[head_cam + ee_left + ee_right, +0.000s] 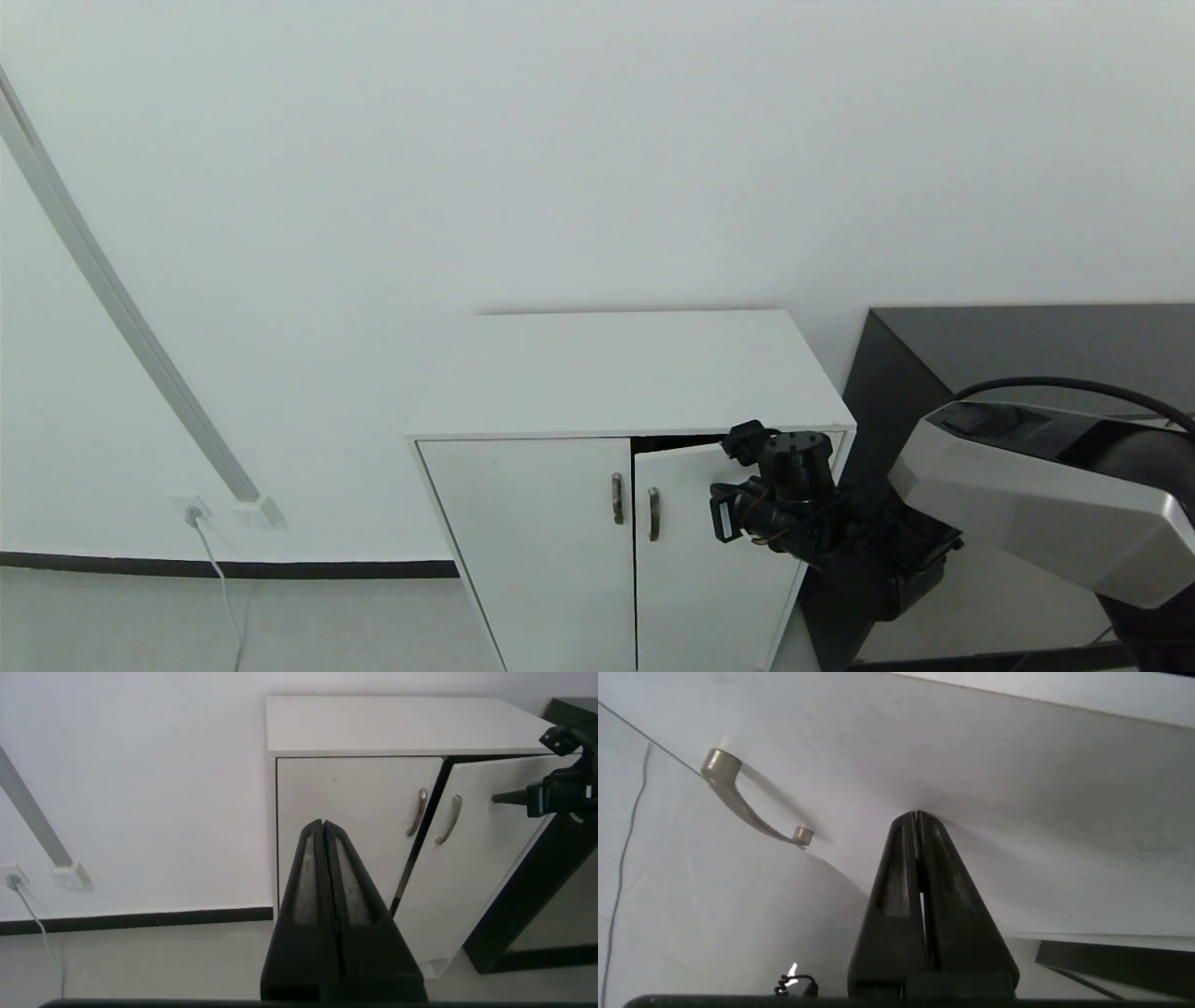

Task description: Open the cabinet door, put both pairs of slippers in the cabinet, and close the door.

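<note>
A white two-door cabinet [625,373] stands against the wall. Its left door [532,551] is closed. The right door [700,579] is ajar, with a dark gap along its top edge and beside the handles. Each door has a metal handle [616,497] near the centre seam. My right gripper [721,511] is shut, with its tips against the face of the right door [1018,784], a little away from that door's handle [752,812]. My left gripper [322,824] is shut on nothing and hangs well in front of the cabinet [392,723], level with the left door [346,793].
A black desk [1027,341] stands close against the cabinet's right side. A wall socket with a plugged cable [191,511] and a slanted grey conduit [112,289] are on the wall to the left. Bare floor [233,625] lies left of the cabinet.
</note>
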Controlling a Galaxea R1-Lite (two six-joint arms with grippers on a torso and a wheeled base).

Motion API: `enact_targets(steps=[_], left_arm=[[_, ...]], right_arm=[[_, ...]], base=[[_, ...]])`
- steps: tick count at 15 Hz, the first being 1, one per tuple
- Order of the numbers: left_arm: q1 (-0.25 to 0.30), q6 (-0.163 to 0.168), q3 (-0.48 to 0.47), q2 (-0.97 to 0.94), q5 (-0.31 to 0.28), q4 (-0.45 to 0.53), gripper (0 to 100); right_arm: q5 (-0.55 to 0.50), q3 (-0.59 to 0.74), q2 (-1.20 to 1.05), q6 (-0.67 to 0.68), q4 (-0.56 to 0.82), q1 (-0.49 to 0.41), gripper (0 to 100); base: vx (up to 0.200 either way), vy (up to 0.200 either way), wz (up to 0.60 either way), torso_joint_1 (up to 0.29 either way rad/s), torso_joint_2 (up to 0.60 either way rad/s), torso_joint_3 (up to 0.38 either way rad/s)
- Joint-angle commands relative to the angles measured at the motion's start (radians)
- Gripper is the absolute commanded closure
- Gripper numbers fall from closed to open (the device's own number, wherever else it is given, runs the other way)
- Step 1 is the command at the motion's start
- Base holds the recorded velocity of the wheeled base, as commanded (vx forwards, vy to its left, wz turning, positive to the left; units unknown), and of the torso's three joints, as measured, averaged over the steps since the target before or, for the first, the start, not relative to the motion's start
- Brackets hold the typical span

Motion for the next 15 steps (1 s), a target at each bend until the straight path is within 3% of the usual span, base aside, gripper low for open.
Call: enact_targets(steps=[1, 15], left_arm=[[0.001, 0.000, 0.000, 0.000, 0.000, 0.000, 100], [-0.001, 0.000, 0.000, 0.000, 0.000, 0.000, 100]], right_arm=[[0.000, -0.019, 0.028, 0.000, 0.000, -0.004, 100], [0.000, -0.103, 0.077, 0.000, 0.027, -0.036, 100]], base=[[0.000, 0.000, 0.00, 0.000, 0.00, 0.000], [0.000, 0.000, 0.00, 0.000, 0.00, 0.000]])
